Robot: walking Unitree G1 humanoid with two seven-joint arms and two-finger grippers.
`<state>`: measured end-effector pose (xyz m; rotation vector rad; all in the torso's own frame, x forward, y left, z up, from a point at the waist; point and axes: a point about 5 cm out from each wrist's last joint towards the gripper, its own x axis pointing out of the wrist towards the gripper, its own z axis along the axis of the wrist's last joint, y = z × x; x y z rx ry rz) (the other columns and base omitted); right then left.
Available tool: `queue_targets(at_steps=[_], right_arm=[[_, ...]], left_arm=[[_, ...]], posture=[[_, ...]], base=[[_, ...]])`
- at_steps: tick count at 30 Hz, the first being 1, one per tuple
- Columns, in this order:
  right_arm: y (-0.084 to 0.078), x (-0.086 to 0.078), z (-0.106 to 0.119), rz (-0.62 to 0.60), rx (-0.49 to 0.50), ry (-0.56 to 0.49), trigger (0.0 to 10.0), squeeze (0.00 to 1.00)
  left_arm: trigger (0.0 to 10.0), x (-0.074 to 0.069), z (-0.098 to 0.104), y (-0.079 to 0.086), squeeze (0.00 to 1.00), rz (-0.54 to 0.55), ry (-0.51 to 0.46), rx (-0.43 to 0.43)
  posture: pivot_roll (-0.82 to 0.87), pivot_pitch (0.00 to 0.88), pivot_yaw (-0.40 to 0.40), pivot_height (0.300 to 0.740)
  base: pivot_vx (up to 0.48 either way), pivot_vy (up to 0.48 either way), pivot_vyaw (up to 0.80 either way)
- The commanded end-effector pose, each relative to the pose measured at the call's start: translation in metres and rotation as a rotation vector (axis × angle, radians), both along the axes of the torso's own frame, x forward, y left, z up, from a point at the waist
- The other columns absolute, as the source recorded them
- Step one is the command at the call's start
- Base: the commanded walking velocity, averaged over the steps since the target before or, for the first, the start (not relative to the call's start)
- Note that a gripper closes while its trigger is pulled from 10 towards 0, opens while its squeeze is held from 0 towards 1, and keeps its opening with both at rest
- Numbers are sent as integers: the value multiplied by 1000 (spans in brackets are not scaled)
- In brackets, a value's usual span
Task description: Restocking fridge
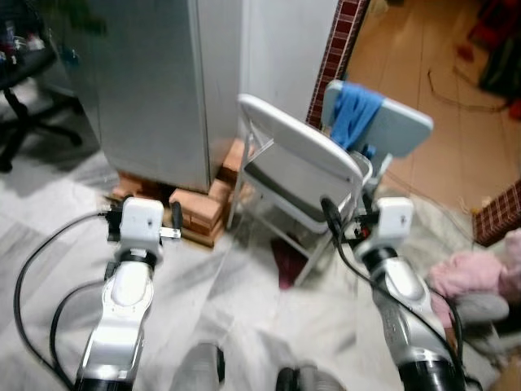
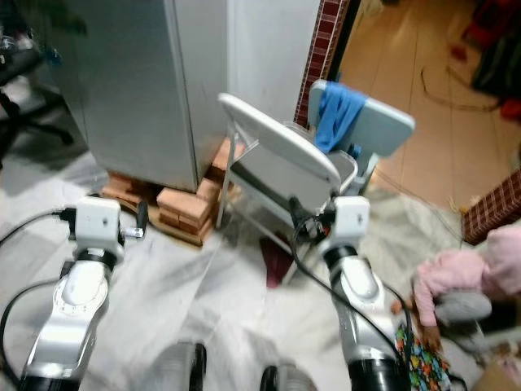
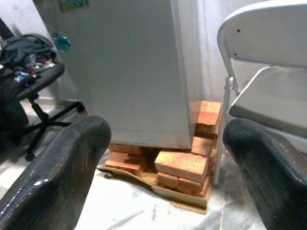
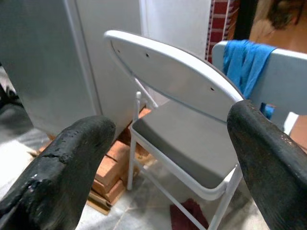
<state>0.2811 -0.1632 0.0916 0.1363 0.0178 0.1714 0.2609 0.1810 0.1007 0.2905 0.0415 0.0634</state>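
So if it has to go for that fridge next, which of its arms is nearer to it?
Probably the left. The left gripper is open and looks straight at the silver fridge raised on bricks. The right gripper, also open, faces a white folding chair standing between it and the fridge.

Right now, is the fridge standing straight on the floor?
No, the fridge is raised off the floor on stacked bricks beneath its base.

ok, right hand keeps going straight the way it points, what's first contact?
Most likely the white folding chair: the right hand, fingers spread open, points at its backrest and seat. The fridge stands further back and to one side. Depth is unclear.
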Motion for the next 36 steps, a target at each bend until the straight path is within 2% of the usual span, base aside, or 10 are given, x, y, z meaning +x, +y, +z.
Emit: queue_targets(at_steps=[1, 7, 9, 14, 16, 24, 36], right_arm=[[0, -1, -1, -4, -8, 1, 10000, 0], [-4, -1, -4, -29, -11, 9, 10000, 0], [-6, -2, -4, -37, -8, 10, 10000, 0], [-9, -3, -4, -42, -6, 8, 10000, 0], [-9, -3, -4, -43, -7, 8, 10000, 0], [-10, -4, -4, -42, -7, 9, 10000, 0], [-11, -4, -5, -39, 5, 20, 10000, 0]], left_arm=[[10000, 2, 4, -1, 0, -5, -11, 0], [10000, 3, 5, -3, 0, -25, -11, -3], [10000, 3, 7, -3, 0, -51, -36, 3], [10000, 6, 7, 0, 0, -8, -25, -50], [10000, 5, 8, 1, 0, -8, -31, -37], [10000, 5, 7, -2, 0, -26, -38, -72], [10000, 6, 7, 0, 0, -42, -41, -88]], posture=[[115, 51, -35, 740], [111, 51, -33, 740], [108, 50, -33, 740], [98, 47, -37, 740], [95, 48, -36, 740], [91, 47, -40, 740], [90, 47, -41, 740]], base=[[-446, 0, 0], [-411, 180, 0], [0, 472, 0], [0, 480, 0], [0, 379, 0], [0, 0, 0], [0, 472, 0]])
